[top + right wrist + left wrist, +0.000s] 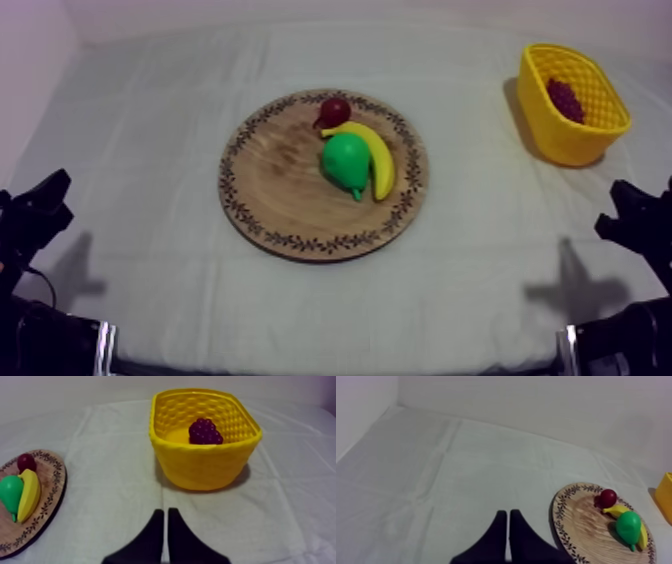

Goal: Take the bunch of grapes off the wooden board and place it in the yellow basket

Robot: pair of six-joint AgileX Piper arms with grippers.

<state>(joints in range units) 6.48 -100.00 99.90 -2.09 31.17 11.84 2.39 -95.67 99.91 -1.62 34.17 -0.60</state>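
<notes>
- Well, the left gripper [508, 512] came first: its two black fingers lay pressed together in a narrow wedge, clenched on nothing, well above the cloth [436, 476] and well to the left of the wooden board [581, 521].
- Over on the right gripper [165, 510] it was the same story, two fingers closed tight with nothing between them, pointed at the yellow basket [200, 471] just ahead.
- The count was two grippers, one wooden board, one yellow basket and four pieces of toy fruit.
- Three of those sat on the wooden board: one small red fruit [334, 108] at the far side, one banana [382, 165] curving round from it, and one green pear [345, 160] tucked against the banana's inner side.
- And the one bunch of grapes [205, 432] was inside the yellow basket, well apart from the wooden board.
- From the top view the whole layout was on show at once: the wooden board mid-table, the yellow basket at the far right, and both grippers at the near corners.
- Looking from the right wrist, the camera saw straight into the basket's mouth, with the bunch of grapes down behind the near rim.
- The left wrist view caught the board's patterned rim up close, with a yellow corner of the basket beyond it.
</notes>
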